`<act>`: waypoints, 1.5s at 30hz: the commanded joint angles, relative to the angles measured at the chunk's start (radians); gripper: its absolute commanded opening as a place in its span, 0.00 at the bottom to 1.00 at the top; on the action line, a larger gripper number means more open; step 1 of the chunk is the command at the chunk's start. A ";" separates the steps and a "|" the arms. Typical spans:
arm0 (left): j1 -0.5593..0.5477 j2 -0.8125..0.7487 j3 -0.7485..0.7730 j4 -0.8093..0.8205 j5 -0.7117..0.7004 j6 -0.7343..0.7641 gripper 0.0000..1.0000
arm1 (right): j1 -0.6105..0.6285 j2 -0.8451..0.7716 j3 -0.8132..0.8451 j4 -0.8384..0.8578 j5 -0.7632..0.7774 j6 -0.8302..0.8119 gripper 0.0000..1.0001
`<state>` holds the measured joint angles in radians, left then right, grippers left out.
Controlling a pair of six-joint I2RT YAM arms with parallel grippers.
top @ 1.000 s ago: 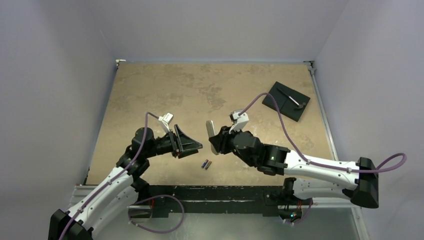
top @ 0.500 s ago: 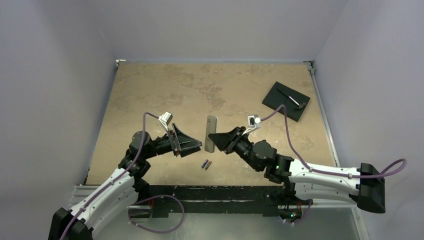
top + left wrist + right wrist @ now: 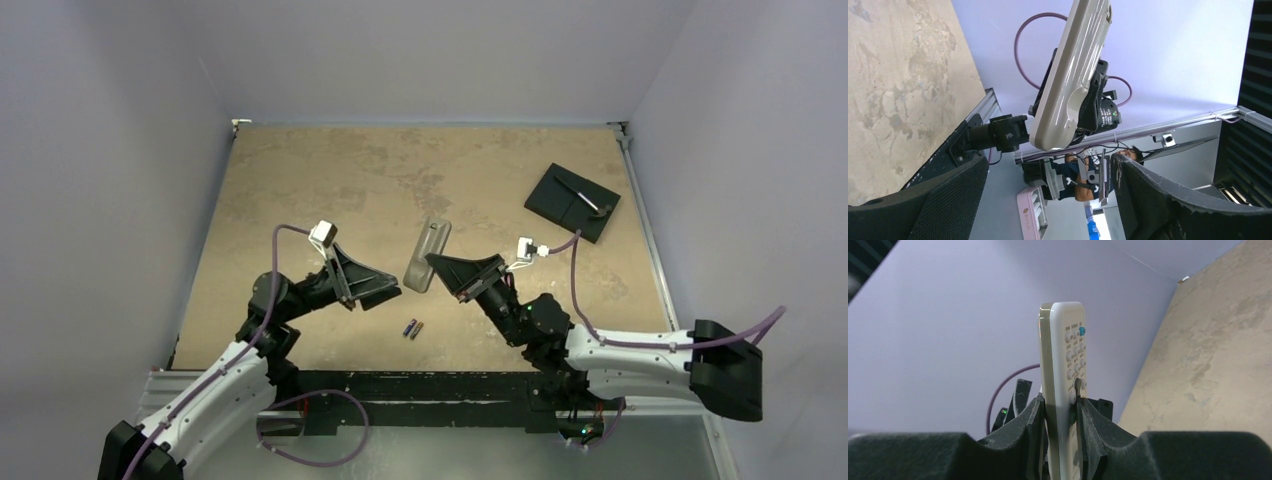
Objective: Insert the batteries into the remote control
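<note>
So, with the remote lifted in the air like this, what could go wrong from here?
1. The right tool pinches the remote control only around its middle, so a push from the open left tool may make it pivot or slip out.
2. The batteries lie side by side near the front edge of the table. Picking one may knock the other, and it could roll off.

I see the remote control held clear of the table, pinched near its middle by the right gripper, grey back upward, white button face underneath; the two batteries lie side by side nearer the front edge
</note>
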<state>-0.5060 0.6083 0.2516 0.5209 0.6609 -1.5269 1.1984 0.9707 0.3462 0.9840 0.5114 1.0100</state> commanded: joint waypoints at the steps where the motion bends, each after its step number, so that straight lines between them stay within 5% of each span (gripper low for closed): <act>1: 0.002 0.005 -0.013 0.156 -0.025 -0.032 0.93 | -0.002 0.079 -0.018 0.357 0.032 0.048 0.00; 9: 0.001 0.037 -0.035 0.302 -0.030 -0.105 0.92 | -0.002 0.300 0.019 0.668 -0.014 0.062 0.00; 19: 0.001 0.065 -0.051 0.421 -0.016 -0.155 0.74 | -0.002 0.436 0.059 0.809 -0.094 0.107 0.00; 32: 0.001 0.099 -0.082 0.584 -0.014 -0.219 0.28 | -0.002 0.492 0.060 0.860 -0.096 0.141 0.00; 35: 0.001 0.103 -0.083 0.593 -0.015 -0.223 0.01 | -0.002 0.494 0.059 0.859 -0.099 0.146 0.00; 39: 0.001 0.102 -0.095 0.610 -0.024 -0.226 0.00 | -0.002 0.500 0.048 0.859 -0.105 0.162 0.00; 45: 0.001 0.103 -0.100 0.625 -0.027 -0.225 0.00 | -0.003 0.491 0.016 0.847 -0.122 0.185 0.33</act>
<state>-0.5045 0.7200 0.1471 0.9863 0.6456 -1.7210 1.1984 1.4536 0.3912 1.5543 0.4084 1.1980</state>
